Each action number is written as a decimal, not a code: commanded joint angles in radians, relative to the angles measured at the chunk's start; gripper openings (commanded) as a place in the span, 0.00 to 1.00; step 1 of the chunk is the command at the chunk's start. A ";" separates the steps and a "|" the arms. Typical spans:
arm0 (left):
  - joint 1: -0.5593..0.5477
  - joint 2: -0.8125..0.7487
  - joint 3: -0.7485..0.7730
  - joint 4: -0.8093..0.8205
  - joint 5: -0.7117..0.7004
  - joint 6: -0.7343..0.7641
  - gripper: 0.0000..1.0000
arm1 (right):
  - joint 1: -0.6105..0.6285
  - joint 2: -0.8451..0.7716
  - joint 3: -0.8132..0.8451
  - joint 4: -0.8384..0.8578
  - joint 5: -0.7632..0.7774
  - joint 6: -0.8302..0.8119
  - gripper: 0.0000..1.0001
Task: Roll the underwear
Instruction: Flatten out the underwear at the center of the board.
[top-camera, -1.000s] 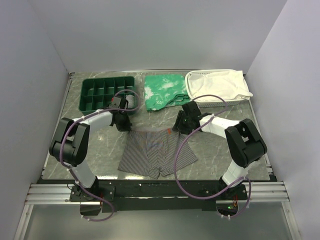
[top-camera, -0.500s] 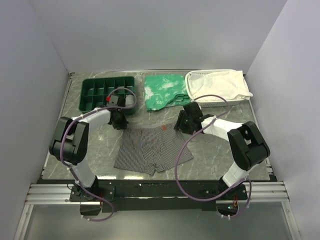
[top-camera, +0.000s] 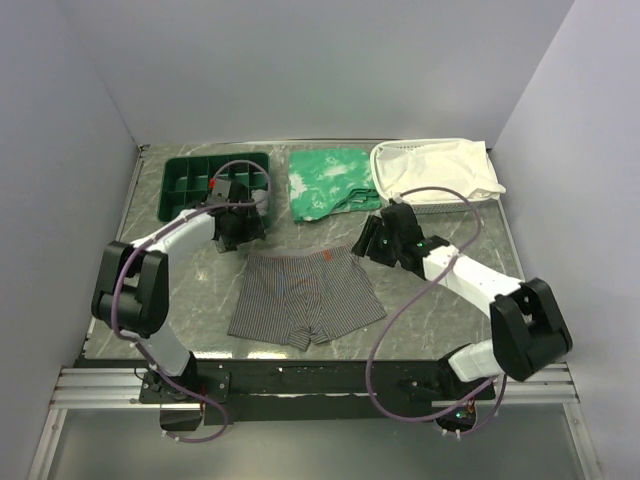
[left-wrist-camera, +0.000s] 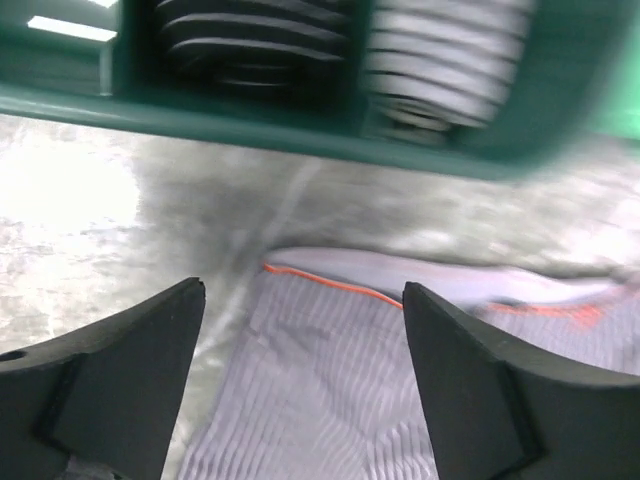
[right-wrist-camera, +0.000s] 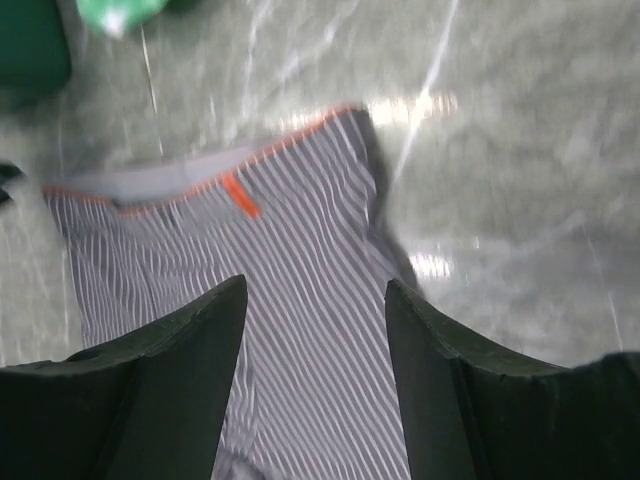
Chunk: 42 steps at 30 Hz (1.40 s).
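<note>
Underwear (top-camera: 305, 298) lies spread flat mid-table, waistband on the far edge, probably so it rolls evenly. Left gripper (left-wrist-camera: 302, 290) and right gripper (right-wrist-camera: 315, 283) hover by its far corners, both spread wide, gripping nothing.

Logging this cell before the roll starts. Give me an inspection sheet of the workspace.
Surface: grey marbled table, no spills seen.
Job's things: underwear flat, unrolled, waistband at far side.
Clutter: green tray, green cloth, white cloth along far edge.
Grippers: left gripper open, right gripper open, near the waistband's ends, holding nothing.
Cables: purple cables loop off both arms.
Surroundings: plain grey walls; nothing else seen.
</note>
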 joint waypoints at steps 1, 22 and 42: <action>-0.001 -0.128 0.039 -0.031 0.125 0.054 0.87 | -0.001 -0.094 -0.078 -0.015 -0.104 -0.013 0.63; -0.087 -0.180 -0.313 0.211 0.369 -0.072 0.69 | 0.065 0.064 -0.092 0.161 -0.319 0.044 0.58; -0.087 -0.362 -0.473 0.183 0.285 -0.112 0.68 | 0.204 0.460 0.298 0.173 -0.443 0.075 0.59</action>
